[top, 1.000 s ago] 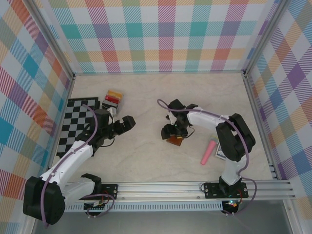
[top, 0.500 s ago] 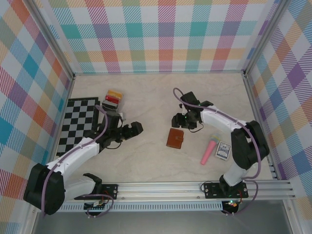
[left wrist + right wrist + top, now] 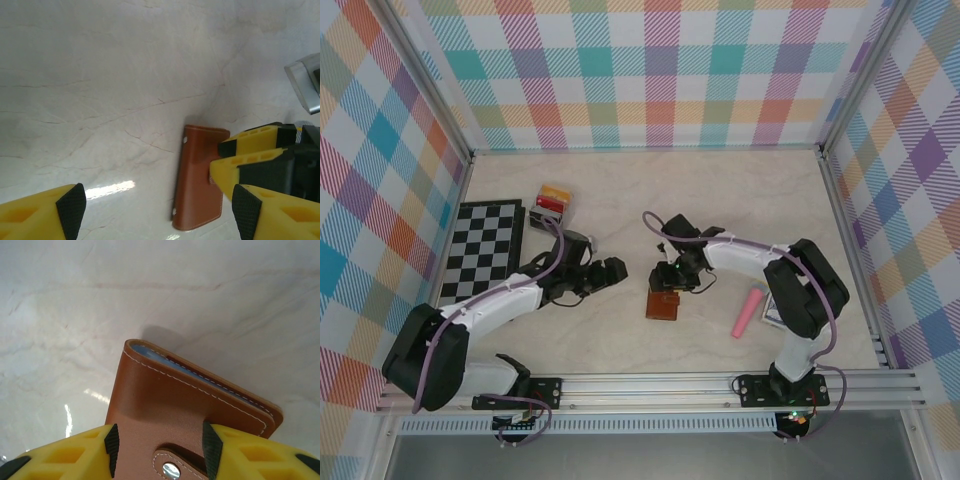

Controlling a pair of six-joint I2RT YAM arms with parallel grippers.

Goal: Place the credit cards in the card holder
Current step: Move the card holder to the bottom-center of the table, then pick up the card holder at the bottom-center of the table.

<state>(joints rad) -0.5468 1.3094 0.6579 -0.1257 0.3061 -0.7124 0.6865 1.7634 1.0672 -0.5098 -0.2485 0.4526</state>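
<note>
The card holder (image 3: 662, 305) is a brown leather wallet, folded shut with its snap tab fastened, near the table's middle. My right gripper (image 3: 672, 277) is half open over it; in the right wrist view both pads (image 3: 111, 447) stand apart above the card holder (image 3: 165, 400), beside the snap, and a pale blue edge shows at the fold. My left gripper (image 3: 611, 272) hangs open just left of it. In the left wrist view the card holder (image 3: 199, 182) lies ahead between the wide-apart jaws of the left gripper (image 3: 159, 212). Red and yellow credit cards (image 3: 553, 198) stand in a clear rack at the back left.
A black-and-white chessboard (image 3: 480, 250) lies at the left. A pink stick-shaped object (image 3: 750, 312) and a small card box (image 3: 772, 314) lie at the right, beside the right arm. Patterned walls close in the table on three sides.
The right gripper left the card holder and came back down over it, still half open; the card holder has shifted slightly toward the near left. My left gripper has moved right toward it, its jaws narrowing a little.
</note>
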